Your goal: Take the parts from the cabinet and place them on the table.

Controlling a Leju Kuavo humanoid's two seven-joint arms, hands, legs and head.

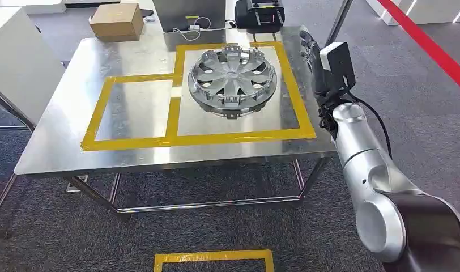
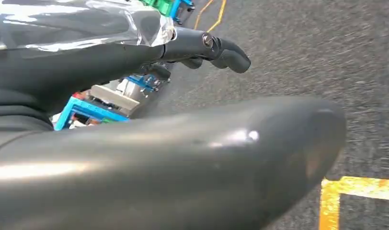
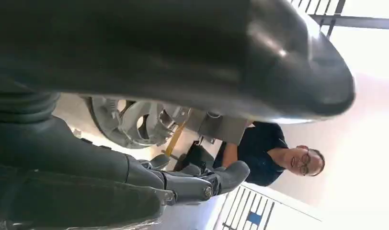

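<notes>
A silver wheel cover (image 1: pixel 233 81) lies flat on the steel table (image 1: pixel 58 141), inside the right-hand yellow taped square (image 1: pixel 295 93). My right hand (image 1: pixel 310 51) hovers at the table's right edge, just beside that square and a little apart from the cover. In the right wrist view its fingers (image 3: pixel 197 184) are stretched out and hold nothing, with the wheel cover (image 3: pixel 130 124) beyond them. My left hand (image 2: pixel 183 158) hangs over the grey carpet, its fingers (image 2: pixel 216 48) loosely apart and holding nothing.
A cardboard box (image 1: pixel 116 21), a grey case (image 1: pixel 191 14) with a cable and a black device (image 1: pixel 260 14) stand along the table's far edge. A person (image 3: pixel 259 153) stands beyond the table. A white cabinet (image 1: pixel 12 62) is at left. A yellow taped square (image 1: pixel 213 258) marks the floor.
</notes>
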